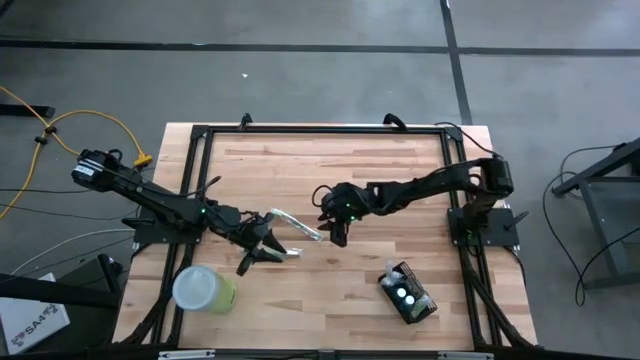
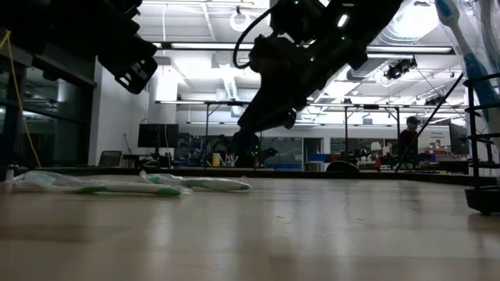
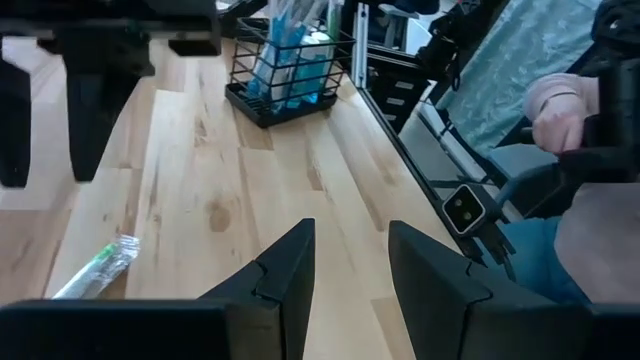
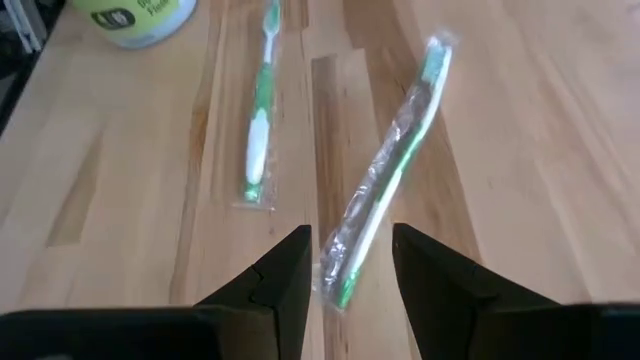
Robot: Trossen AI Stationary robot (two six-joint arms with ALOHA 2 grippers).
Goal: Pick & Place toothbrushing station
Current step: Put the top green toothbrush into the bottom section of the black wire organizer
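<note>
The toothbrushing station (image 1: 407, 295), a black wire holder with blue and white items standing in it, sits near the table's front right and shows in the left wrist view (image 3: 290, 60). Two wrapped green-and-white toothbrushes lie flat mid-table, one (image 4: 385, 175) slanting and one (image 4: 260, 110) nearer the cup. My right gripper (image 4: 350, 240) hangs open above the near end of the slanting one, clear of the table (image 2: 266, 121). My left gripper (image 3: 350, 235) is open beside the other toothbrush (image 1: 283, 252), holding nothing.
A lime-green cup with a whitish lid (image 1: 205, 290) stands at the front left. A black frame (image 1: 200, 135) runs around the tabletop. A person's hand (image 3: 560, 110) shows beyond the table's front side. Bare wood lies between the toothbrushes and the holder.
</note>
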